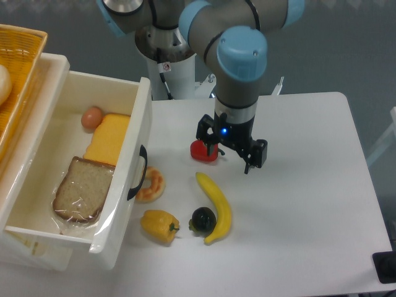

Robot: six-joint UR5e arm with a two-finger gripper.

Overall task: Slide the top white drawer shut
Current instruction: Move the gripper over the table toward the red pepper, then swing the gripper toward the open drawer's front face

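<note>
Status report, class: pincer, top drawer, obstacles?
Pincer open, empty, above table. Top white drawer fully open, untouched. Donut lies near drawer front.

You will find no readable text, brand or number here. The only sign is a small round red-and-white sticker (166, 66) on the robot's white base column (176, 77), and its symbol is too small to make out.

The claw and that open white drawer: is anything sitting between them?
Yes. The fixed camera shows a red pepper beside the gripper, then bare table before the top white drawer.
</note>
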